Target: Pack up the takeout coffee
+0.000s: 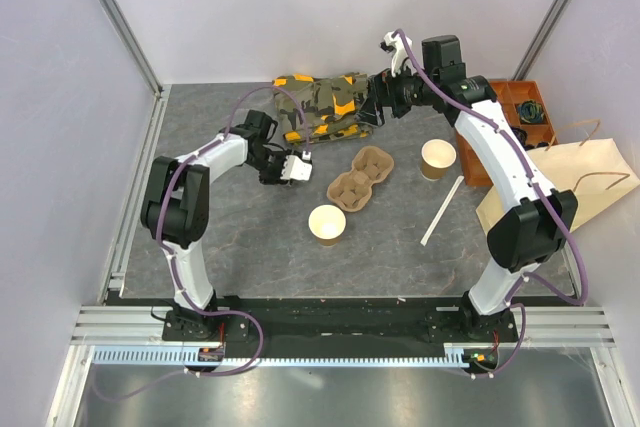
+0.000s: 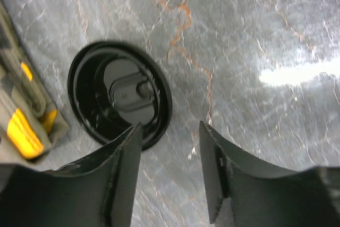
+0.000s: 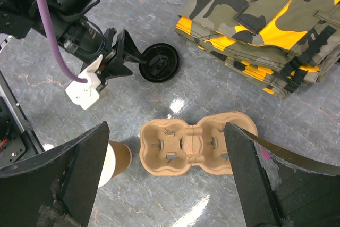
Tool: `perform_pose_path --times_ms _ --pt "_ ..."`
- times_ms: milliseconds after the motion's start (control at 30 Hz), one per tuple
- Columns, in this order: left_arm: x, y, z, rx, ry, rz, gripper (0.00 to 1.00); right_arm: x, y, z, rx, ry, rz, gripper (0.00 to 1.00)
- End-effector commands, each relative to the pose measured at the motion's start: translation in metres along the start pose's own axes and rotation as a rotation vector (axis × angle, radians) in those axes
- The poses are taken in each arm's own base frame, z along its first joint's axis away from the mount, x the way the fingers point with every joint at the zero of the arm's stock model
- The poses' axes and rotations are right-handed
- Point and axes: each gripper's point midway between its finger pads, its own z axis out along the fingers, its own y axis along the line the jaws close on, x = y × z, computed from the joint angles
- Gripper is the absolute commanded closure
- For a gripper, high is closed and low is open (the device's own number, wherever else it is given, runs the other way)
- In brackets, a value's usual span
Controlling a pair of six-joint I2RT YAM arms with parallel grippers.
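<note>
We judge it barely started. The black lid [image 2: 119,97] lies flat on the table [image 1: 230,247], on no cup. The left gripper [image 2: 170,125] hangs just beside it, jaws partly apart, nothing between. The right gripper [image 3: 166,126] is spread wide and empty over the pulp carrier [image 1: 360,177]. The coffee cup [image 1: 437,158] stands unlidded right of the carrier, near the paper bag [image 1: 560,182]. Lidding and packing remain.

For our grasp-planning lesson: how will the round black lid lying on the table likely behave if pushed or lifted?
The black lid lies flat with a low rim, so a push would probably slide it over the glossy table rather than tip it. It looks like thin plastic, so it is likely light and may flex if squeezed. Its shiny surface may be slippery.
</note>
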Motion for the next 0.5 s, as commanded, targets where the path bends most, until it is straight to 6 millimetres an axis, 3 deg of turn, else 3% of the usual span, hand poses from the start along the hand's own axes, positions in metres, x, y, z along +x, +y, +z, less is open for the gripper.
perform_pose_path --times_ms 0,233,467 --pt "-0.004 0.015 0.011 -0.016 0.022 0.097 0.48 -0.005 -0.011 -0.003 0.027 -0.011 -0.008 0.02" --pt "-0.002 0.011 0.021 0.01 0.036 0.118 0.55 -0.006 -0.019 -0.008 0.057 -0.014 -0.009 0.02" --pt "0.003 0.006 0.021 0.014 0.056 0.091 0.77 -0.007 -0.034 -0.015 0.112 0.008 -0.038 0.02"
